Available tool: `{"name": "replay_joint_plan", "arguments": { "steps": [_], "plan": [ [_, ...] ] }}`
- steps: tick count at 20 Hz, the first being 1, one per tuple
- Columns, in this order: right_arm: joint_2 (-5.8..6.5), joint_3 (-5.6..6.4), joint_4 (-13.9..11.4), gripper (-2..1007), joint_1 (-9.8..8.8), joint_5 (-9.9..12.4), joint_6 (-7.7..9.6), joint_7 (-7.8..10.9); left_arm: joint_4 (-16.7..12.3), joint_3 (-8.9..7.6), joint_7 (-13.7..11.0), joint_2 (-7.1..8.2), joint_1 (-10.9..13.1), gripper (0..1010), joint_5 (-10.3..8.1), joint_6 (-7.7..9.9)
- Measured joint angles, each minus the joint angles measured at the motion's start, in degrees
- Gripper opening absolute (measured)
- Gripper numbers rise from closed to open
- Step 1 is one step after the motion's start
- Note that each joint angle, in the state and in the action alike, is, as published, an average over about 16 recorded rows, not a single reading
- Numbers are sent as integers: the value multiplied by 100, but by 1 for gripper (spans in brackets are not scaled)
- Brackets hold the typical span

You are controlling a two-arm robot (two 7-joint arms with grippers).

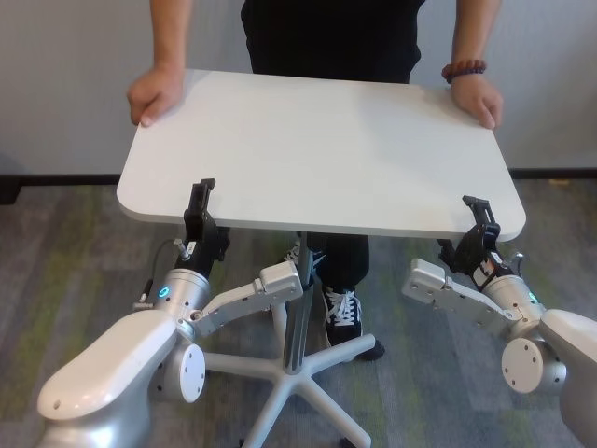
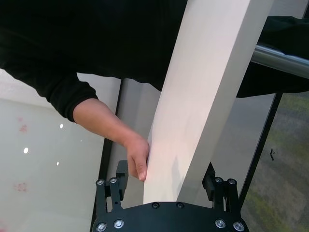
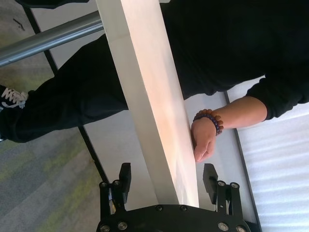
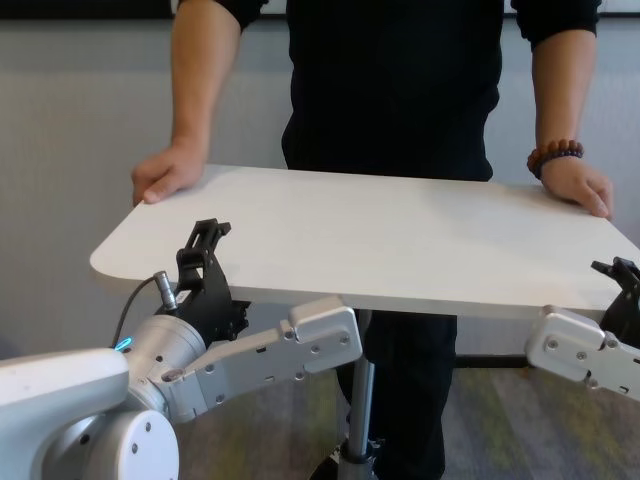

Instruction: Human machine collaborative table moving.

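The white table (image 1: 317, 149) stands on a silver pole (image 1: 300, 299) between me and the human (image 1: 326, 37). The human, in a black top, holds the two far corners, one hand (image 1: 154, 93) on the left and a hand with a beaded bracelet (image 1: 464, 69) on the right. My left gripper (image 1: 201, 210) straddles the near edge at the left. In the left wrist view (image 2: 165, 175) its jaws stand open on either side of the edge with gaps. My right gripper (image 1: 478, 222) straddles the near edge at the right corner, also open in the right wrist view (image 3: 167, 176).
The table's star base with casters (image 1: 308, 378) stands on grey carpet between my arms. The human's sneakers (image 1: 343, 313) are just behind it. A pale wall with a dark baseboard (image 1: 56, 182) runs behind.
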Motion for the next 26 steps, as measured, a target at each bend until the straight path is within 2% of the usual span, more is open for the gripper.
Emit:
{"name": "replay_joint_plan", "arguments": {
  "steps": [4, 7, 11, 14, 17, 20, 23, 26],
  "plan": [
    [48, 10, -165, 946, -91, 26, 1, 105, -197, -8, -106, 55, 94, 966, -31, 74],
    [114, 50, -416, 982, -241, 96, 1, 265, -497, -28, -276, 139, 252, 991, -72, 151],
    [242, 156, -953, 1004, -567, 266, 11, 578, -1094, -112, -609, 293, 579, 1000, -204, 254],
    [354, 288, -1488, 1005, -894, 490, -6, 894, -1707, -239, -955, 439, 925, 1000, -395, 318],
    [446, 464, -2039, 1005, -1234, 814, -70, 1254, -2365, -424, -1383, 580, 1303, 1000, -702, 314],
    [499, 665, -2539, 1005, -1532, 1222, -174, 1646, -2983, -635, -1861, 710, 1647, 1000, -1110, 218],
    [515, 850, -2942, 1005, -1741, 1683, -287, 2099, -3516, -852, -2348, 830, 1913, 1000, -1627, 5],
    [497, 1018, -3234, 1005, -1853, 2186, -400, 2569, -3969, -1041, -2830, 945, 2093, 1000, -2174, -235]
  ]
}}
